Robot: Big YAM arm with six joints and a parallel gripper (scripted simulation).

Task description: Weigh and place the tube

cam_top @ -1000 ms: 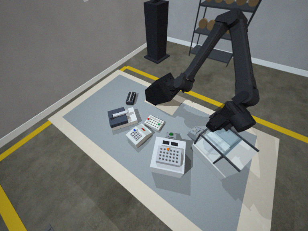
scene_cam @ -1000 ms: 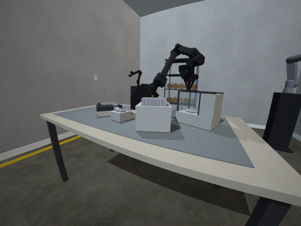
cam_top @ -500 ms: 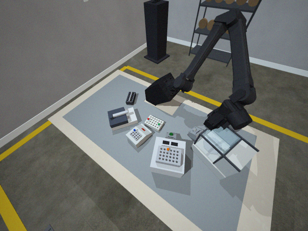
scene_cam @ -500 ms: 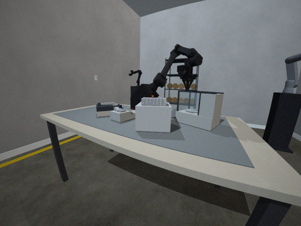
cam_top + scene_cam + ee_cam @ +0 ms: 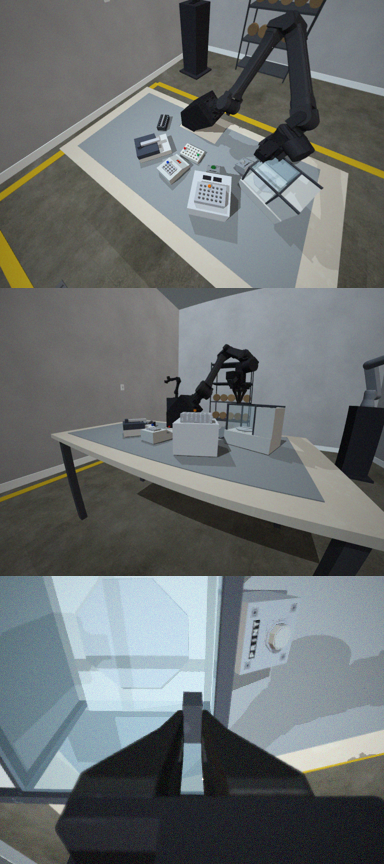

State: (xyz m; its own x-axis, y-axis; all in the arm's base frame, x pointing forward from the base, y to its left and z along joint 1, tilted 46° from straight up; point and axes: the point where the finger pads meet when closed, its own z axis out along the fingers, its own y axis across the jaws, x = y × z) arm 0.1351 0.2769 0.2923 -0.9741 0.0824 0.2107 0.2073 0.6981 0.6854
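My gripper point(image 5: 192, 720) point(image 5: 239, 401) is shut on the dark door handle point(image 5: 192, 699) at the top of the balance point(image 5: 258, 199) point(image 5: 246, 440). The handle is near the front top bar of the glass box; whether the door has a gap left cannot be told. The pan point(image 5: 132, 631) point(image 5: 244, 429) shows through the glass with nothing standing on it. The white PRINT key point(image 5: 280, 637) point(image 5: 242, 161) is on the front panel. A blue-capped tube point(image 5: 167, 162) sits in the dry block's point(image 5: 173, 178) front row at the SP-side corner, apparently A4. The green lamp cannot be made out.
The rack point(image 5: 196, 159) holds red-capped and green-capped tubes. The mixer point(image 5: 193, 199) point(image 5: 195, 441) beside the balance has an orange-capped tube point(image 5: 209, 186) point(image 5: 194, 410). The spectrophotometer point(image 5: 145, 148) and magnet block point(image 5: 162, 124) stand farther along the mat.
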